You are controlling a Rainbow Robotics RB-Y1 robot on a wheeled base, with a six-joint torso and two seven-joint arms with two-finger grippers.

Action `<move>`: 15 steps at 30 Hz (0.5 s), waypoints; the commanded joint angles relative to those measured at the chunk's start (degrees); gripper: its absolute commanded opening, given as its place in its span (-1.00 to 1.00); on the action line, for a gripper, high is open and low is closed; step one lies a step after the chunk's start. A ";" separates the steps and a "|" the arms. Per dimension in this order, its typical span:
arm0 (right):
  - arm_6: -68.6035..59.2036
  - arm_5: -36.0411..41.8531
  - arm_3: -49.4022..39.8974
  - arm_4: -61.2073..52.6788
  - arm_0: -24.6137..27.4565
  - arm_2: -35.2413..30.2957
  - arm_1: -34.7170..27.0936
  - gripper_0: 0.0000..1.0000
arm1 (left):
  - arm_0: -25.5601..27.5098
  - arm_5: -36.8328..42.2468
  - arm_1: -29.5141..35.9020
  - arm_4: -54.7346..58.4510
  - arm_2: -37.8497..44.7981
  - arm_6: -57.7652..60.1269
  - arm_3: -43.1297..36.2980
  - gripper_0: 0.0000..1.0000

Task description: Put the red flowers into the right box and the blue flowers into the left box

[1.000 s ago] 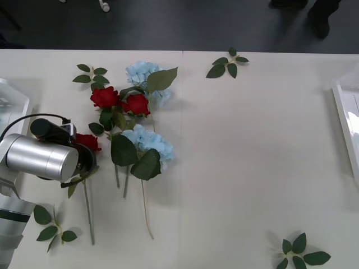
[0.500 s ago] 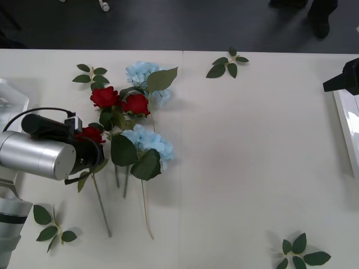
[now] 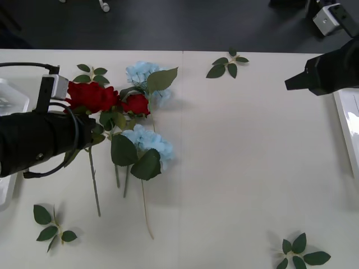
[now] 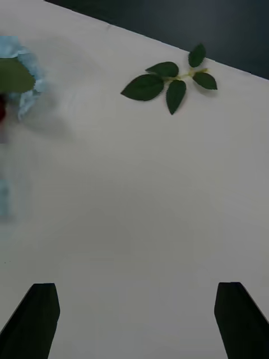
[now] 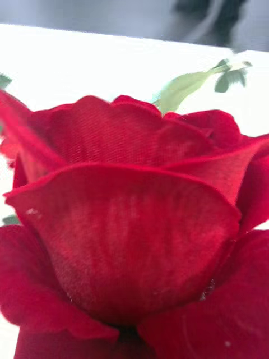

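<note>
The rose (image 3: 84, 94) I carry sits right in front of my left wrist, its red petals (image 5: 129, 224) pressed up close to that camera, so I judge my left gripper (image 3: 84, 131) is clamped on it just below the bloom; the fingers themselves are hidden behind the petals. Its stem (image 3: 94, 185) trails down over the table (image 3: 235, 168), and the bloom hangs beside the two other red roses (image 3: 126, 102) that lie in the pile. Two blue flowers (image 3: 150, 143) I can make out lie there too, one near the far edge (image 3: 143, 72) and one nearer me, tangled with big green leaves.

The left box (image 3: 11, 103) is just beside my left arm, at the table's left edge, and the right box (image 3: 346, 120) lies far across at the right edge. I cannot see a flower inside either from here. So as I read it, the sorting is barely begun: one red rose lifted, still on the wrong side of the table, and the rest waiting.

My right gripper (image 4: 137, 317) hovers above the bare table near the right box, fingers (image 4: 33, 314) spread wide apart and empty, pointing toward a loose leaf sprig (image 4: 168, 81). A handover across the middle looks likely to me.
</note>
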 commanded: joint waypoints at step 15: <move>0.36 -7.57 -6.25 -3.62 6.72 -0.19 0.57 0.63 | -4.42 10.17 -11.27 43.97 14.65 -44.16 3.67 -1.00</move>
